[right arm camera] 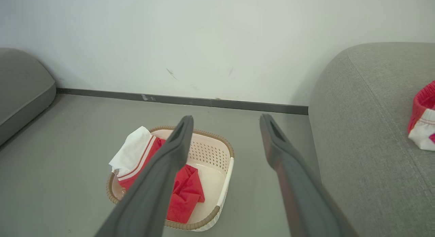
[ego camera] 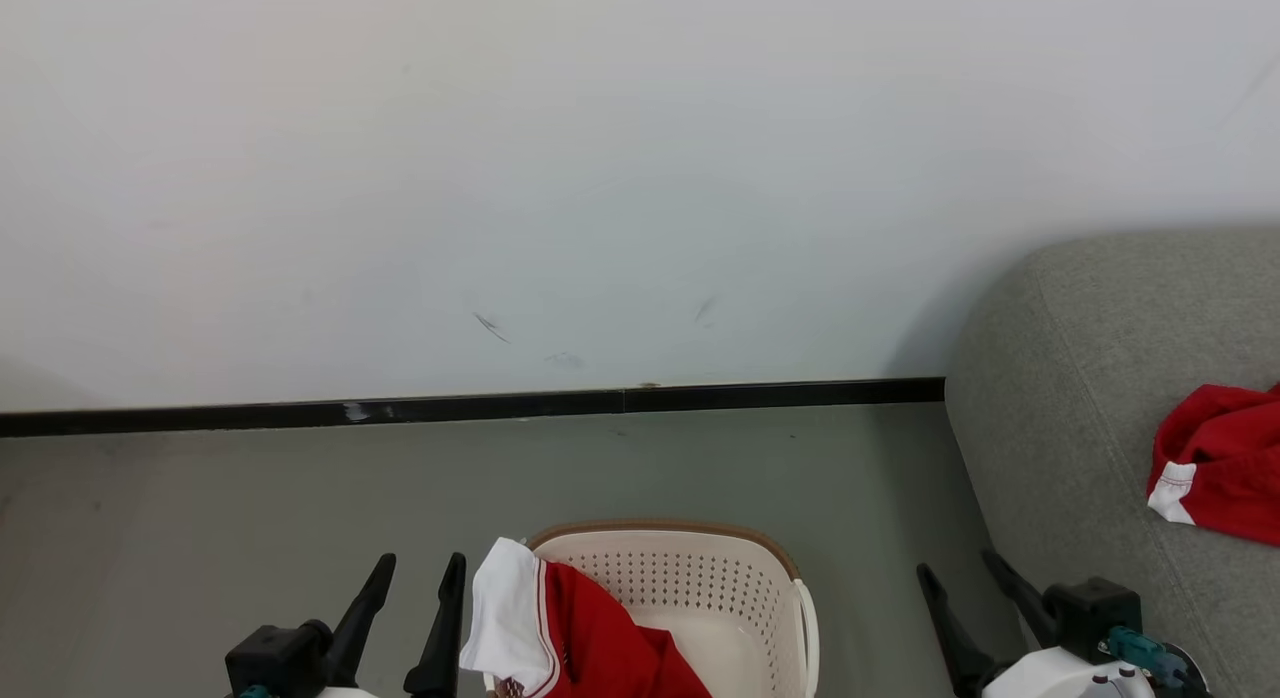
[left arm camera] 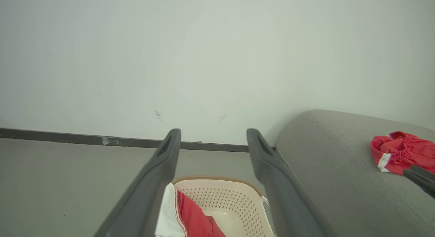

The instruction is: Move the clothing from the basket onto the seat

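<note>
Dark plastic fingers (left arm camera: 159, 169) stand spread as wide as they go on both our arms. Our left gripper (ego camera: 421, 568) is fully parted and has hold of nothing. It hangs over the floor (ego camera: 200, 498) just beside the basket (ego camera: 700, 578), its inner finger close to the white cloth draped over the rim; we cannot tell whether the two touch. Our right gripper (ego camera: 955, 568) is spread just as wide and is empty, between the basket and the seat (ego camera: 1080, 378).

The clothing (ego camera: 600, 638) is in two places. Red fabric with a white panel and white stripes lies in the left part of the basket, the white part hanging over the brown rim. A second red garment (ego camera: 1220, 458) with white trim rests on top of the seat, well apart from the basket.

From the head we see just the far half of the basket, the black skirting (ego camera: 500, 408) and the scuffed wall (ego camera: 600, 178). The right wrist view gives us the whole oval: red cloth bunched toward the near rim and bare cream bottom on the side toward the seat. It also takes in another grey cushion (right arm camera: 20, 87) at the far left, against the wall. In the left wrist view a dark fingertip (left arm camera: 419, 174) of our right gripper shows just below the garment on the seat.
</note>
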Robot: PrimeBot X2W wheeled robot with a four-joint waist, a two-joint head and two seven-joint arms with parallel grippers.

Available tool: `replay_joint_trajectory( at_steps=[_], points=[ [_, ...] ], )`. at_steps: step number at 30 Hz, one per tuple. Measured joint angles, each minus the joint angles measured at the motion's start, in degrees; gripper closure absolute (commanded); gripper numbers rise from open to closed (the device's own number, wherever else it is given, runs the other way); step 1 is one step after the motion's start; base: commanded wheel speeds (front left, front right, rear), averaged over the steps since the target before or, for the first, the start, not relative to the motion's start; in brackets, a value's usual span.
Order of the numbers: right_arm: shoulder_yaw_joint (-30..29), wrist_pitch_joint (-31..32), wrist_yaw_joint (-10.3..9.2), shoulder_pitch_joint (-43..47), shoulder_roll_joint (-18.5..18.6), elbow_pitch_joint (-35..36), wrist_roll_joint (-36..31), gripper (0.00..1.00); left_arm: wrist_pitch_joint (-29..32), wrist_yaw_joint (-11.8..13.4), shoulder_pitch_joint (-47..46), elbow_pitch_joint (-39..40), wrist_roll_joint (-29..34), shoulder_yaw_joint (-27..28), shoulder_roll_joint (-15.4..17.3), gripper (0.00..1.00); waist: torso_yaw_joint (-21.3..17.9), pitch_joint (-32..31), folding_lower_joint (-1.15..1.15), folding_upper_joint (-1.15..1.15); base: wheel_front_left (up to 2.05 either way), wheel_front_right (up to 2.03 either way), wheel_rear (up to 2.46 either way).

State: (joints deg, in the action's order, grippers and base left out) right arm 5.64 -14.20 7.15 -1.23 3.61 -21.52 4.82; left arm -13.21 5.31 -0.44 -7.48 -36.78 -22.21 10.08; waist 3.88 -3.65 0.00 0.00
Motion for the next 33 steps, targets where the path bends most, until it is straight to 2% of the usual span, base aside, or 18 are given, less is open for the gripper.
replay_joint_trajectory(
  at_steps=[15, 33],
  points=[
    [-1.70, 0.00, 0.00, 2.21, -0.44, 2.09, -0.79, 0.00, 0.20, 0.01, 0.02, 0.11, 0.58, -1.05, -0.07, 0.00, -1.87, 1.54, 0.00, 0.00, 0.00, 0.00, 0.00],
    [-3.30, 0.00, 0.00, 4.63, -1.16, 4.89, -0.80, 0.00, 5.66, -0.67, -2.49, -0.47, 1.58, -4.43, 0.42, 0.00, -4.36, 7.49, 0.00, 0.00, 0.00, 0.00, 0.00]
  ],
)
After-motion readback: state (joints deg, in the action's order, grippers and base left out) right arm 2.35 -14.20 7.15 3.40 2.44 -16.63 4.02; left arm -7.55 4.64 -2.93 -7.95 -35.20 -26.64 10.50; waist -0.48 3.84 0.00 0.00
